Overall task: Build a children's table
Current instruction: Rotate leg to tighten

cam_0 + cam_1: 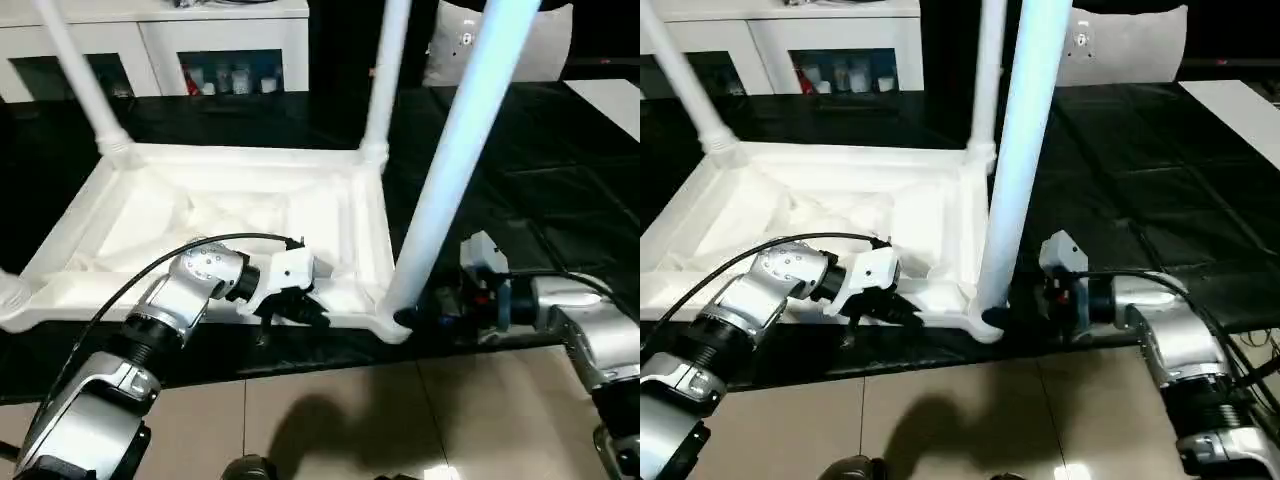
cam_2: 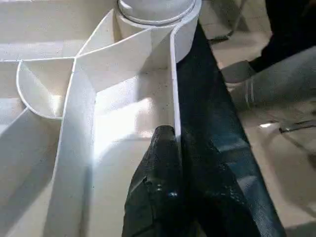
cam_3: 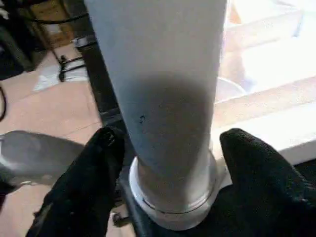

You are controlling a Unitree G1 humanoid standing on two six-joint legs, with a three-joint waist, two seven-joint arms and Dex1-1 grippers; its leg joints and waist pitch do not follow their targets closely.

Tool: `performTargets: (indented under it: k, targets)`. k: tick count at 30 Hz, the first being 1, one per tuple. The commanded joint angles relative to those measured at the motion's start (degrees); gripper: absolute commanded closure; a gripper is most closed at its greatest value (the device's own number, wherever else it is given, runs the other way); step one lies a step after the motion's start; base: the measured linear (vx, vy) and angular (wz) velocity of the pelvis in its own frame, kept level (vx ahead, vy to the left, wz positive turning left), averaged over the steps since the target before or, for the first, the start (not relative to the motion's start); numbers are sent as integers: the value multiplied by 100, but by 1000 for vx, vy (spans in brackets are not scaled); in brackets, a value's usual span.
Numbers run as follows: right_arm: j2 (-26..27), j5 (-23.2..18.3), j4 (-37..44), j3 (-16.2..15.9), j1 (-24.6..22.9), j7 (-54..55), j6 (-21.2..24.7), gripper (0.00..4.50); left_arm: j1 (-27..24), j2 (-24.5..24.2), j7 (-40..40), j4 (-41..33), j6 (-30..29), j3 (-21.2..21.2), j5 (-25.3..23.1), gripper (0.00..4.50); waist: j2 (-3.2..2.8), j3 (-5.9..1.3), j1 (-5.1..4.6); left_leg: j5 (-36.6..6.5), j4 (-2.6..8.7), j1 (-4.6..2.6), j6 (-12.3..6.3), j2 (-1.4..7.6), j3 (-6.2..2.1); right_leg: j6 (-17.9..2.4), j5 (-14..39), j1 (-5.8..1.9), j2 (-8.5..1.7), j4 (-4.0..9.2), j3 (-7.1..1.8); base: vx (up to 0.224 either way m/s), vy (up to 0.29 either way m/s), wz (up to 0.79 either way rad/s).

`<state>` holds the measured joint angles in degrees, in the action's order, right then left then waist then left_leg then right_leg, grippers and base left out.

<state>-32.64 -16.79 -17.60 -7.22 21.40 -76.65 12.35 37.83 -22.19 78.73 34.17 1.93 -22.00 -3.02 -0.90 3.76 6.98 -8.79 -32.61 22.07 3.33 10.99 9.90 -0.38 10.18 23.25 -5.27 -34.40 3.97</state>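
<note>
A lab or test room set up like a home.

A black work surface [image 1: 560, 200] stands on a tan tiled floor [image 1: 330, 420]; at the far side a white cabinet [image 1: 160, 45] with glass doors holds small bottles [image 1: 225, 80].

The children's table [image 1: 330, 215] lies upside down before the cabinet [image 1: 150, 45], legs up.

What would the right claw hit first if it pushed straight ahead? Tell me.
Most likely the table leg: the right claw points straight at its base, one black finger on each side, just above the corner socket.
</note>
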Motion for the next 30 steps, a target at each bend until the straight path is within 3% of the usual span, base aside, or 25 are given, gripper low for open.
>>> performTargets:
  k: [1, 5, 17, 21, 25, 26, 28, 30]
  targets:
    - [-55, -79, 125, -38, -37, -140, 21, 140, 120, 13, 212, -32, 178, -141, 15, 450, 89, -415, -10, -1139, 301, -93, -498, 225, 1, -1402, 984, -308, -312, 366, -222, 0, 0, 0]
    - [-69, -130, 135, -113, -52, -368, 170, 178, 145, 23, 296, 42, 289, -159, 4, 450, 121, -438, 9, -1109, 287, -100, -492, 221, 8, -1385, 1023, -314, -313, 366, -223, 0, 0, 0]
    - [-79, -282, 286, -185, -168, -574, 469, 252, 110, 36, 399, 54, 290, -133, 77, 450, 112, -450, 108, -1131, 271, -100, -401, 222, -1, -1297, 1202, -302, -319, 352, -227, 0, 0, 0]
    - [96, -551, 507, -97, -377, -425, 789, 257, 28, 222, 100, -155, -235, 30, 213, 450, 102, -443, 112, -1245, 273, -102, -342, 222, -4, -1273, 1381, -295, -318, 367, -229, 0, 0, 0]
    - [195, -594, 652, -78, -494, -180, 947, 257, -16, 312, -76, -265, -413, 88, 248, 450, 89, -442, 112, -1300, 286, -104, -297, 222, -16, -1214, 1498, -290, -316, 380, -228, 0, 0, 0]
    - [436, -413, 570, -56, -515, 418, 1126, 257, -44, 441, -363, -350, -623, 111, 192, 450, 70, -446, 118, -1326, 284, -112, -284, 224, -21, -1213, 1519, -285, -321, 383, -226, 0, 0, 0]
    - [820, -86, 223, 24, -383, 1255, 1071, 257, -31, 623, -736, -355, -891, 146, 121, 450, 55, -419, 65, -1524, 308, -112, -150, 200, -34, -1143, 1807, -267, -323, 412, -220, 0, 0, 0]
    - [1009, 48, 35, 98, -278, 1691, 1074, 257, -7, 726, -909, -335, -1006, 167, 101, 450, 74, -394, -64, -1807, 351, -105, 62, 175, -72, -944, 2372, -281, -331, 465, -189, 0, 0, 0]
